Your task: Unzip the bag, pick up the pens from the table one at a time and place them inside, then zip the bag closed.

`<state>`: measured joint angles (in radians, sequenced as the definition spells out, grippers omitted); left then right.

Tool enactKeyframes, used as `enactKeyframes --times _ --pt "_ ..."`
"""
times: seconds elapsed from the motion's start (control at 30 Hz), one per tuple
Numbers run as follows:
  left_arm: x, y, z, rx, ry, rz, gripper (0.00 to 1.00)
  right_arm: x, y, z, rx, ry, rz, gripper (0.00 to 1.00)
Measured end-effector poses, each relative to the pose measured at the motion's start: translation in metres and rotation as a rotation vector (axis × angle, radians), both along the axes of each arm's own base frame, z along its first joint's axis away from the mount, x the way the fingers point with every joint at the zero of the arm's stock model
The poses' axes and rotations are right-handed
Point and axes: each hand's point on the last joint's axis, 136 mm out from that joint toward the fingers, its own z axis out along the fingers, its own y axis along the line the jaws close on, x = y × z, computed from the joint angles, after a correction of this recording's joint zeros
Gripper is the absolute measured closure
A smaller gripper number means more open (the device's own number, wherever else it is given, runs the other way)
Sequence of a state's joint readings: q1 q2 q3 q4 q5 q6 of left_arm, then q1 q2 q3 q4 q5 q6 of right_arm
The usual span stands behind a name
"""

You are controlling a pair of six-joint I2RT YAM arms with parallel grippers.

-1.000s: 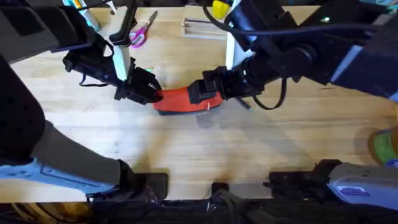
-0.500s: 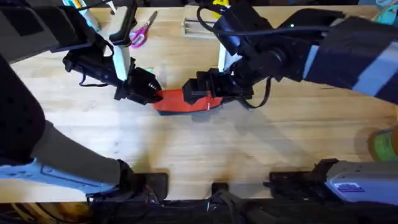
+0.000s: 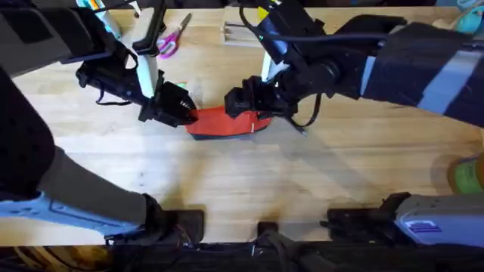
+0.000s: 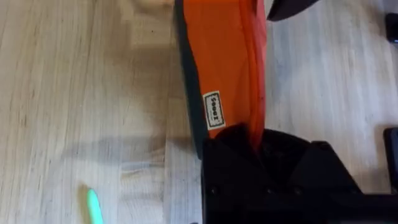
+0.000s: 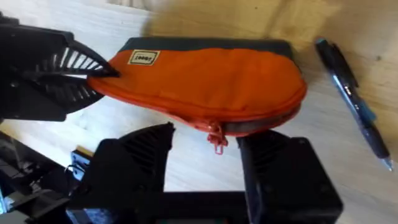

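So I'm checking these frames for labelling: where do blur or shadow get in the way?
Overhead: the right arm close under the camera shows large and blurred, and casts a soft shadow on the table. Left wrist: the bag is soft-focused, label barely readable. Right wrist: the bag and dark pen are fairly sharp, evenly lit.

Overhead looks down on table (image 3: 242,189) — wrist views share bag (image 5: 205,81).

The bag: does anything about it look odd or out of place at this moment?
Nothing stands out. The bag lies flat on the table, undamaged. The left hand pinches one end; the right hand straddles the zipper pull, fingers open. A dark pen lies beside it.
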<state>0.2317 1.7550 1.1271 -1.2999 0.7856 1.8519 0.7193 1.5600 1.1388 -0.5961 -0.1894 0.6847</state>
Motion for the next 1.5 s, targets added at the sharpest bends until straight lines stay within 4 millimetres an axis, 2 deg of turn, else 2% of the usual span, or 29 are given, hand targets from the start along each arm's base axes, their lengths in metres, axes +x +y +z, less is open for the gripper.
enactKeyframes --times 0.13,0.47,0.57,0.93,1.2,1.27,1.33,1.5 --pt "0.000 0.000 0.000 0.000 0.001 0.000 0.956 0.000 -0.005 -0.003 -0.022 0.003 -0.010 0.547" --pt "0.000 0.000 0.000 0.000 0.000 0.000 0.956 -0.001 -0.006 -0.004 -0.024 0.008 -0.009 0.771" --pt "0.000 0.000 0.000 0.000 0.000 0.000 0.956 -0.002 -0.006 -0.004 -0.024 0.011 -0.010 0.873" --pt "0.000 0.000 0.000 0.000 0.001 0.000 0.956 -0.006 -0.008 -0.004 -0.034 0.021 0.005 0.889" --pt "0.000 0.000 0.000 0.000 0.001 0.000 0.956 -0.013 -0.009 0.025 0.027 -0.020 0.015 0.889" --pt "0.000 0.000 0.000 0.000 0.001 0.000 0.956 -0.013 -0.009 0.029 0.035 -0.030 0.015 0.927" --pt "0.000 0.000 0.000 0.000 0.001 0.000 0.956 -0.013 -0.009 0.031 0.039 -0.034 0.016 0.964" --pt "0.000 0.000 0.000 0.000 0.001 0.000 0.956 -0.013 -0.009 0.031 0.039 -0.035 0.016 0.968"
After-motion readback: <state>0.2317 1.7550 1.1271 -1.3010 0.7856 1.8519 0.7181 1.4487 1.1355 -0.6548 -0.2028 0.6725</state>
